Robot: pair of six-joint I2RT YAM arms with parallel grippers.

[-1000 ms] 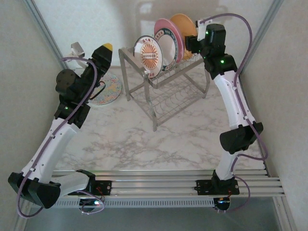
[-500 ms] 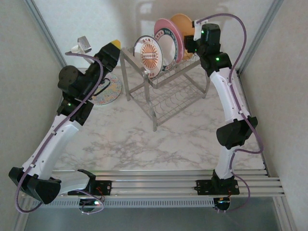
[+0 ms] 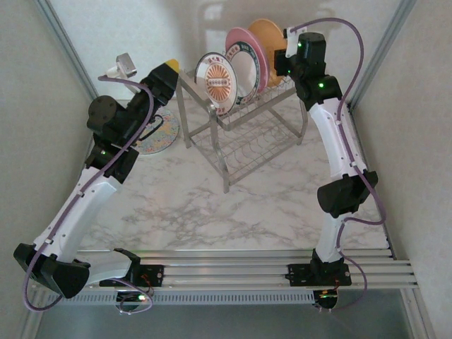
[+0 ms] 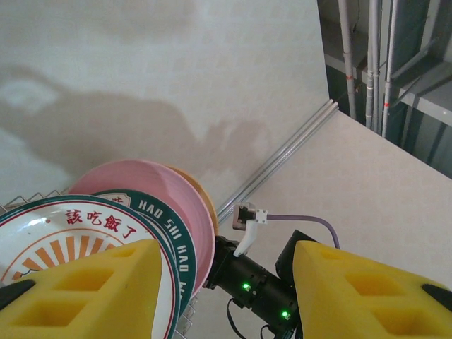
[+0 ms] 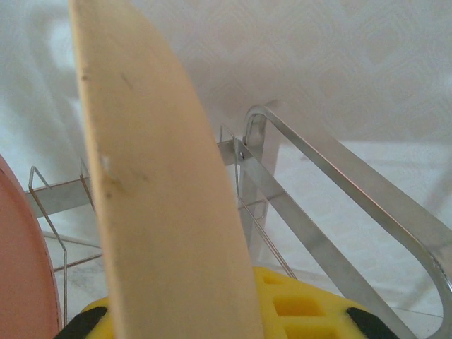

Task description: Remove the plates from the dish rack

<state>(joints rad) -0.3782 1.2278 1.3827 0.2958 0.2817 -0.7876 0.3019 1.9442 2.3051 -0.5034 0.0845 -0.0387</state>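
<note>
Your right pincer (image 5: 198,319) has the orange plate (image 5: 162,183) between its two fingers. Yellow pads (image 5: 304,311) sit tight against both sides of the plate's rim, so the pincer is clamped on it. That plate stands on its edge in the top shelf of the dish rack (image 3: 240,141), at the far end of the row.

Next to it stands the pink plate (image 4: 141,180), then the big green-rimmed plate (image 4: 169,229), then the small plate with the orange sun (image 4: 63,244).

Your left pincer (image 3: 168,68) hangs in the air just beside the rack, near the small plate but apart from it. Its fingers are spread, with nothing between them.

The top camera shows you the whole row, and a patterned plate (image 3: 157,134) lying flat on the table (image 3: 212,205) under the left arm. The right wrist camera shows you the rim up close, with the pads on it.
</note>
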